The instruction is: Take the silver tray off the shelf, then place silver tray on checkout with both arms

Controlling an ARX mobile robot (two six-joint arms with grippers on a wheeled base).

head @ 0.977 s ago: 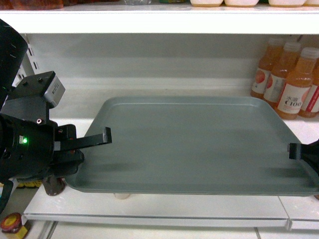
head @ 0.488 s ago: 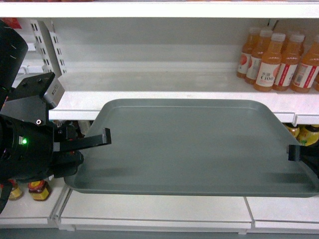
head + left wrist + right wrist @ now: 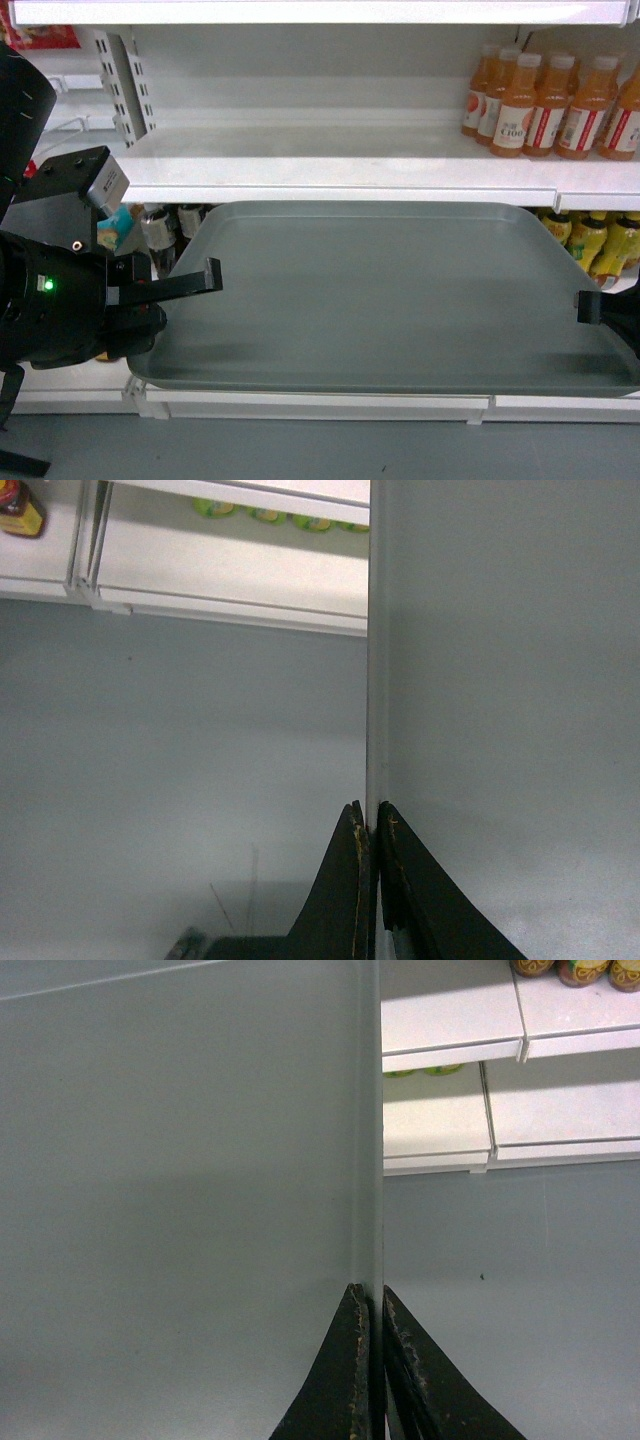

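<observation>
Head view: silver tray (image 3: pixel 400 290) hanging level in mid-air, clear of shelf (image 3: pixel 340 180), far edge sitting just in front of and below shelf's front lip, w/ grey floor (image 3: pixel 300 450) showing beneath near edge. Left pincer (image 3: pixel 190 290) clamping tray's left rim, upper finger lying flat across tray surface. Right pincer (image 3: pixel 600 310) gripping right rim near front corner, mostly cut off at frame edge.

Left wrist view: left pincer (image 3: pixel 372 825) fingers pressing together on tray rim (image 3: pixel 377 680), rim running straight up from between tips; tray surface filling right half, floor (image 3: pixel 180 780) filling left, lower shelf board (image 3: pixel 230 575) showing at top.

Right wrist view: right pincer (image 3: pixel 373 1305) likewise pinching tray rim (image 3: pixel 370 1110), tray surface filling left side, floor (image 3: pixel 520 1260) and lower shelf boards (image 3: pixel 450 1010) lying to right.

Other stock, head view: orange juice bottles (image 3: pixel 550 100) standing in a row on shelf, upper right, well apart from tray. Yellow-green bottles (image 3: pixel 600 245) sitting on lower board behind tray's right corner. Dark jars (image 3: pixel 165 230) sitting on lower board behind tray's left corner. Perforated upright bracket (image 3: pixel 125 75) standing at upper left.
</observation>
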